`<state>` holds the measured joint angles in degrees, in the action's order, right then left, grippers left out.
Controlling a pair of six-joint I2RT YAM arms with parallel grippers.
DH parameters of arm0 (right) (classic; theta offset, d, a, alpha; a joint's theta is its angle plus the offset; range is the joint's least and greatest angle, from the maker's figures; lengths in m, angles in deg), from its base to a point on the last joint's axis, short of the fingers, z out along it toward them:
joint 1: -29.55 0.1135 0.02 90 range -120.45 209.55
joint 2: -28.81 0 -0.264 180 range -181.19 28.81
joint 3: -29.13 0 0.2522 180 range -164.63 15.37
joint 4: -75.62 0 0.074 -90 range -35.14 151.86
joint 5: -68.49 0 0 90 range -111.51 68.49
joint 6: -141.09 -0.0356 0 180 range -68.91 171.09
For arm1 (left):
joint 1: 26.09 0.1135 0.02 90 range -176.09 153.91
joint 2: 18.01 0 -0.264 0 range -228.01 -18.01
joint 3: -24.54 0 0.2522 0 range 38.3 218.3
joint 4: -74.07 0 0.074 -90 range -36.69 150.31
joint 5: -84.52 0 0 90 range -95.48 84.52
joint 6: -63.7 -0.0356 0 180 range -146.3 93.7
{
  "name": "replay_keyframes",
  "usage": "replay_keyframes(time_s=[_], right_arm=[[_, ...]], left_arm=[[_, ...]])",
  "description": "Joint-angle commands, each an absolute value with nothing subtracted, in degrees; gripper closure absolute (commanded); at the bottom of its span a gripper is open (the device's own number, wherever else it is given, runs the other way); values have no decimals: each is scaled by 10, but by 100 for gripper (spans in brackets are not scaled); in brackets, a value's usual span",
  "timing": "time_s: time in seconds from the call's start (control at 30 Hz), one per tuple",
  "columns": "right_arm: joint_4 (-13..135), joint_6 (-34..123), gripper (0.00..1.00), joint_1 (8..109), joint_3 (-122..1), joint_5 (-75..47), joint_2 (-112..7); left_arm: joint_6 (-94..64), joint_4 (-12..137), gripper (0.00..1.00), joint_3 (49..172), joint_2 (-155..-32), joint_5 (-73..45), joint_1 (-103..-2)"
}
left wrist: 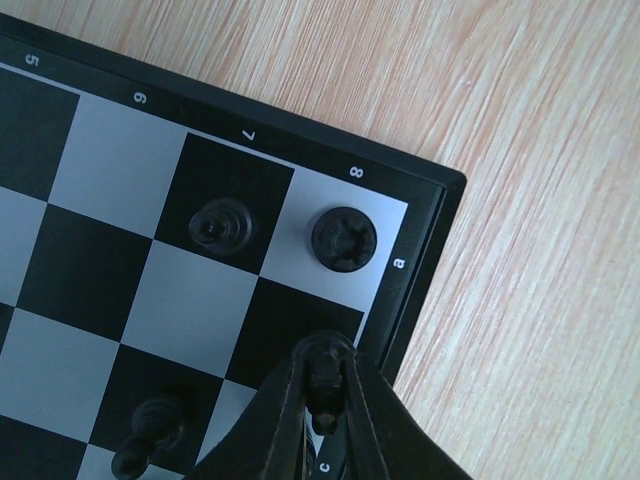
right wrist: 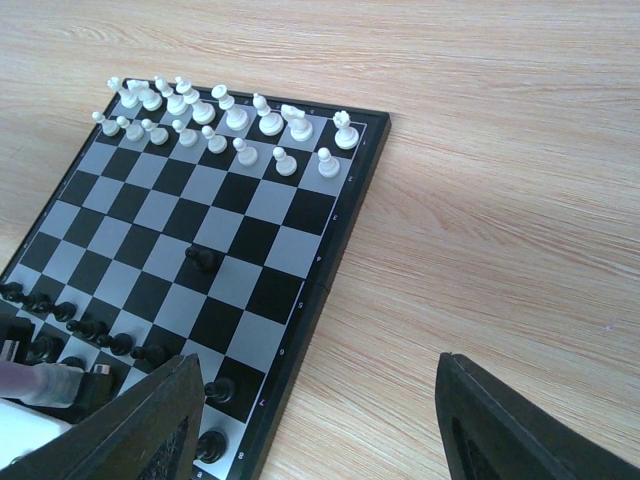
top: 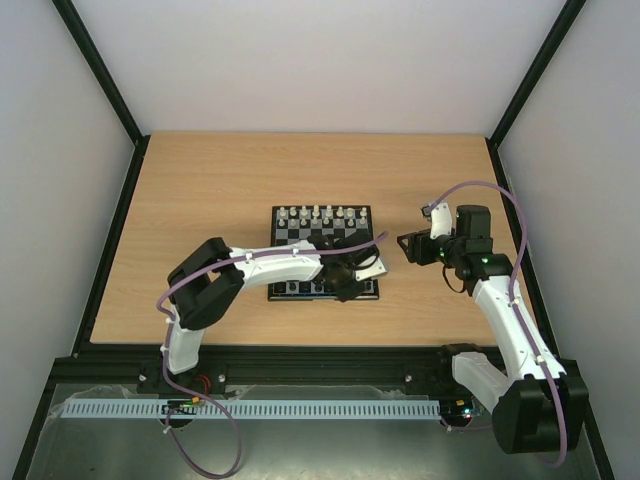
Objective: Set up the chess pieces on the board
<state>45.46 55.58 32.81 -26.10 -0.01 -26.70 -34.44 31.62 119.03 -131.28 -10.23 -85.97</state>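
Board: we find the board at the middle of the top view, flat on the wooden table
White pieces: the white pieces fill two rows along the board's upper edge in the top view; upper left in the right wrist frame
Black pieces: the black pieces are ranked along the lower edge; one lone black pawn stands apart near the board's middle
Left gripper: the left gripper sits at bottom centre of the left wrist frame, over the board's edge near the mark c; jaws pinched nearly together on a small black chessman; we cannot tell whether it touches the board
Corner: a black rook on the pale corner square
Right gripper: the right gripper hangs over bare table right of the board; jaws spread wide, nothing between them
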Motion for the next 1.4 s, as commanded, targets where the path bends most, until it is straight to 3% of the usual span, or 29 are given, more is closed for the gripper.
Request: replay_keyframes(time_s=[0.0,1.0,1.37], right_arm=[[453,559,36,326,-258,9,-265],[451,562,36,325,-258,22,-266],[451,563,36,326,-259,24,-268]], left_arm=[[-344,301,90,1211,-1326,-86,-860],[-339,292,78,1226,-1334,-69,-857],[-328,285,63,1211,-1256,-61,-845]])
